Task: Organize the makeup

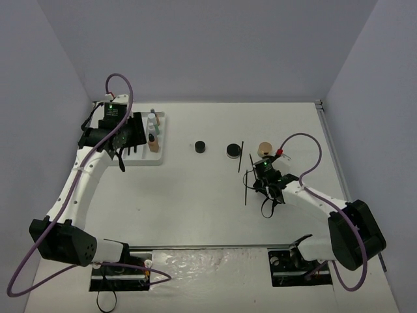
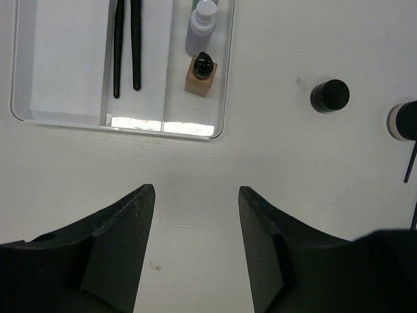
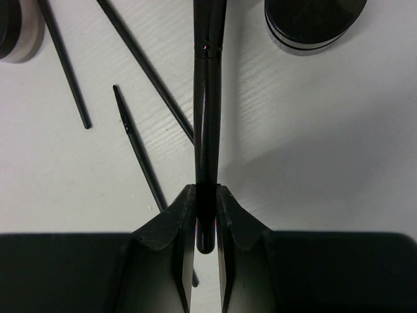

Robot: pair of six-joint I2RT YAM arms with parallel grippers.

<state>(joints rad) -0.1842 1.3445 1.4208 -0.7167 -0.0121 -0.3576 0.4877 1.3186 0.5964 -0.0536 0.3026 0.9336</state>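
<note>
Left to right: the tray (image 2: 58,119) is already holding two brushes (image 2: 127,45) and bottles (image 2: 200,77). The left claw (image 2: 195,192) is hovering half-open and empty. Jars (image 1: 200,147), pencils (image 1: 240,156) and a compact (image 1: 264,149) are lying unsorted on the worktop (image 1: 195,208). The right claw (image 3: 206,192) is pinching a black brush (image 3: 207,98).

Glossy black brush handle (image 3: 208,130), matt white faintly grained table (image 3: 319,176), glossy white plastic tray (image 2: 137,123), matt black left gripper fingers (image 2: 120,248)
</note>
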